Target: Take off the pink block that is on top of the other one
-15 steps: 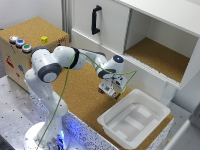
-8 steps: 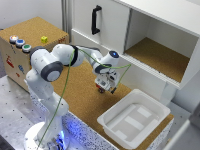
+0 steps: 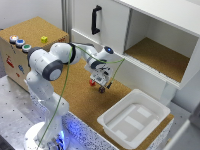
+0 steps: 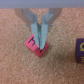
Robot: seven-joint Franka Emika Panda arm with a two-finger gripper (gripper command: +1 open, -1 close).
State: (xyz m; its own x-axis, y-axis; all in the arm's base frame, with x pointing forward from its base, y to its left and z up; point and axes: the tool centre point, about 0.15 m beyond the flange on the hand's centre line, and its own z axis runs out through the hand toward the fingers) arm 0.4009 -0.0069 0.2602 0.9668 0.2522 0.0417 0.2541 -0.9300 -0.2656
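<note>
In the wrist view my gripper has its two fingers drawn close together, empty, above a pink block, which shows tilted like a diamond over the cork floor. A dark purple block lies apart from it at the edge of that view. In the exterior view the gripper points down over the cork surface in front of the white cabinet, with a bit of the pink block showing below the fingers. The block lies on the cork.
A white plastic bin stands on the exterior view's right, close to the gripper. The white cabinet with a black handle and an open shelf is behind it. A cork-topped box with coloured buttons stands on the left.
The gripper has moved toward the exterior view's left, away from the white bin, with nothing in its fingers.
</note>
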